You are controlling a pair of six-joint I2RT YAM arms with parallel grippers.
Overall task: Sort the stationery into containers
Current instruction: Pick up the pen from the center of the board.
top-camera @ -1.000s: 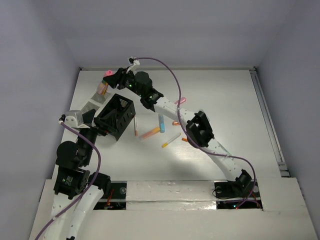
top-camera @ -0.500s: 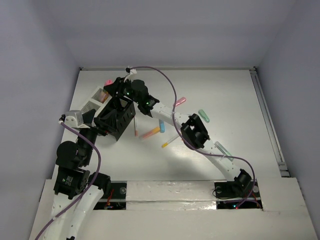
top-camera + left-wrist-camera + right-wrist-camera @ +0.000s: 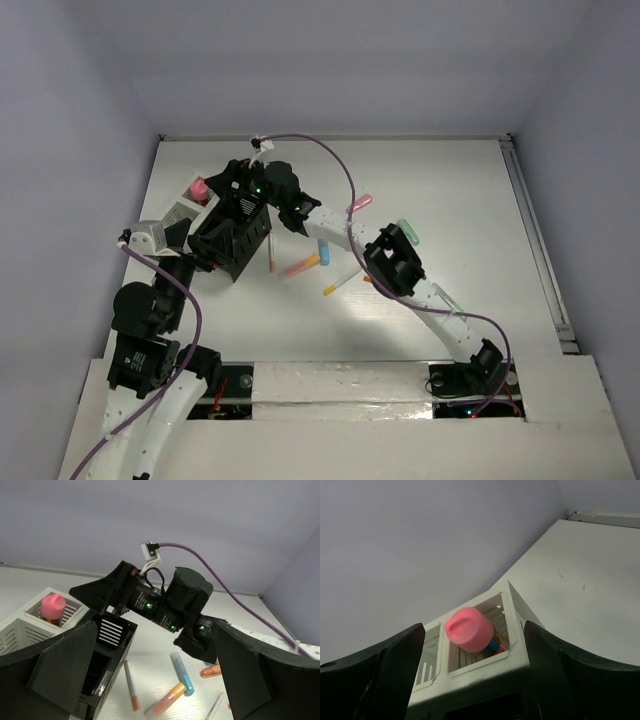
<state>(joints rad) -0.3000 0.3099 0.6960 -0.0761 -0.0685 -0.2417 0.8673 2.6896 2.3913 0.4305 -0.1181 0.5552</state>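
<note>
Now the stubby pink capsule-shaped marker (image 3: 469, 628) stands cap-up in a cell of the small white slotted plastic box (image 3: 485, 666). Half a second ago it hung between the fingers of the right gripper (image 3: 472, 627). That gripper has let go and drawn back a little. Its jaws are wide apart with nothing between them, framing the marker from just behind. One more piece therefore looks sorted, and this arm seems free to fetch another.

The left gripper (image 3: 155, 625) sits low beside the black open-top divided box (image 3: 107, 650), its jaws also spread. Whether a finger touches that box cannot be told.

The pink marker is smooth plastic with a rounded, slightly dimpled cap. Something blue and orange shows beneath it in the same cell. The white box has thin slatted walls and square cells, while the black box has ribbed walls and deeper, darker cells.

Several pieces remain on the white matt table (image 3: 450, 180):
- a pink-and-orange capsule marker (image 3: 300, 266)
- a blue capsule marker (image 3: 323, 246)
- a thin white pen with an orange tip (image 3: 271, 252)
- a thin white pen with a yellow end (image 3: 342, 280)
- a teal capsule marker (image 3: 408, 231), further right

All of them lie flat, outside both boxes.
</note>
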